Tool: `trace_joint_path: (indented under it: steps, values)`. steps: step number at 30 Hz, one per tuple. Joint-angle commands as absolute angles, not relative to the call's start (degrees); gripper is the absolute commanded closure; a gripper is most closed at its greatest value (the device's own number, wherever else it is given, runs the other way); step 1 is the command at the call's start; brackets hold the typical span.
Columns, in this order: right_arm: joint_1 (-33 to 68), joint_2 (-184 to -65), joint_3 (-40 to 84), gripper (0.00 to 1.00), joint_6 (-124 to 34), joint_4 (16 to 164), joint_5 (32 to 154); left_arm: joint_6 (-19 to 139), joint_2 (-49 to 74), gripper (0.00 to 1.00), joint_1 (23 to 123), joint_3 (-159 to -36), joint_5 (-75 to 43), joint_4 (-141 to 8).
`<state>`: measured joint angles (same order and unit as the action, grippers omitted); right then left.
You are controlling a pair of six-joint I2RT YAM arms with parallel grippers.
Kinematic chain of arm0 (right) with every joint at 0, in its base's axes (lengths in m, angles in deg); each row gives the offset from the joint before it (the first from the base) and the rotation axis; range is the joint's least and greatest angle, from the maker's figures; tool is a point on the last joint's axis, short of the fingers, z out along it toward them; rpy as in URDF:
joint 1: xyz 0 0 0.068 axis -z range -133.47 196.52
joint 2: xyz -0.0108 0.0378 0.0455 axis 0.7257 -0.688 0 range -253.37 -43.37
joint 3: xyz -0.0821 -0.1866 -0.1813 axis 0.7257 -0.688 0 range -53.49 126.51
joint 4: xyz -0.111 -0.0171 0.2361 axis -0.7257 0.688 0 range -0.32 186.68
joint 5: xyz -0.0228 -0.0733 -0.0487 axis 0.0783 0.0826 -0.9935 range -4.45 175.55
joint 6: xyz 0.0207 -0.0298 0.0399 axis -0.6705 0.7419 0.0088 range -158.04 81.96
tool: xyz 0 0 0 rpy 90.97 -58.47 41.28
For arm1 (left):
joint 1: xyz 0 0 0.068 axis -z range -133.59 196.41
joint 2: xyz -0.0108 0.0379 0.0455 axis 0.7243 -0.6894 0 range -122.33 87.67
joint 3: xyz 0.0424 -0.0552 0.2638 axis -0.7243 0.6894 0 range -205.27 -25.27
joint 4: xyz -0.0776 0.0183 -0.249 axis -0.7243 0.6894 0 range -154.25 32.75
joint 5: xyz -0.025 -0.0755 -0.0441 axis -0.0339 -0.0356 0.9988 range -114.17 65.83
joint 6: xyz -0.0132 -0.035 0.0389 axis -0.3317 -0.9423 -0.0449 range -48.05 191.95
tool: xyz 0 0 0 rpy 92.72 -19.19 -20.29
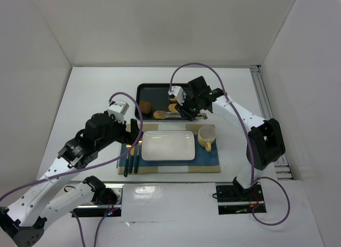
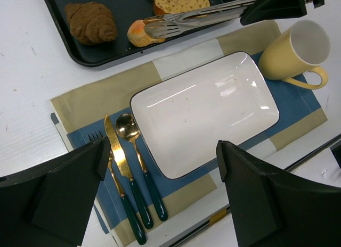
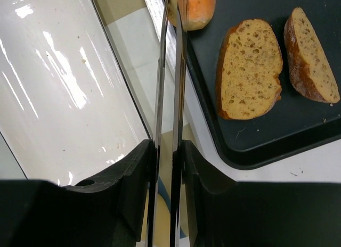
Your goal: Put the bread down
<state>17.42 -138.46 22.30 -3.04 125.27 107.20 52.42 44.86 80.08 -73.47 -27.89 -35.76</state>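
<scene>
Pickup of the bread roll (image 2: 139, 34) is getting under way.
Black tray (image 1: 154, 90) is sitting beyond the white plate (image 2: 205, 111). The right end effector (image 3: 166, 172) is clamping the tongs (image 2: 197, 17), whose tips are reaching the bread roll at the tray's near edge. The left end effector (image 2: 160, 156) is hovering open. Next comes a firm pinch, then a lift across to the plate.

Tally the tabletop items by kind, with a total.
Bread pieces: 4 (croissant, bun, two slices)
Cutlery: 3 (knife, spoon, fork)
Tongs: 1
Plate: 1
Mug: 1
Tray: 1
Placemat: 1
Total: 12
</scene>
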Motion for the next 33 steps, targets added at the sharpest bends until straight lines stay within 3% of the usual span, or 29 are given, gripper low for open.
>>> trace_joint_path:
  steps: [1, 11, 22, 25, 27, 28, 33]
  values:
    - [16.8, -135.9, 23.2, 0.78, -3.2, 125.4, 108.7, 52.9, 45.2, 0.0, 79.9, -73.6, -27.9, -37.3]
    - [16.8, -125.8, 20.7, 0.84, -1.3, 131.2, 114.3, 52.9, 45.2, 0.0, 79.9, -73.6, -28.4, -37.3]
    - [13.9, -118.8, 6.2, 0.84, 2.7, 141.0, 114.3, 52.9, 45.2, 0.0, 79.9, -73.6, -28.4, -37.3]
    - [13.9, -117.6, 4.7, 0.74, 2.7, 141.5, 113.6, 52.9, 44.7, 0.0, 79.9, -73.6, -28.4, -37.3]
    - [13.9, -116.9, 4.2, 0.5, 2.7, 141.0, 113.6, 52.9, 44.7, 0.0, 79.9, -73.6, -28.4, -37.3]
    - [13.9, -116.8, 4.2, 0.45, 2.7, 141.0, 113.6, 52.9, 44.7, 0.0, 79.9, -73.6, -28.4, -37.3]
    - [13.9, -114.5, 5.2, 0.41, 2.7, 140.3, 113.6, 52.9, 44.7, 0.0, 79.9, -73.6, -28.4, -37.3]
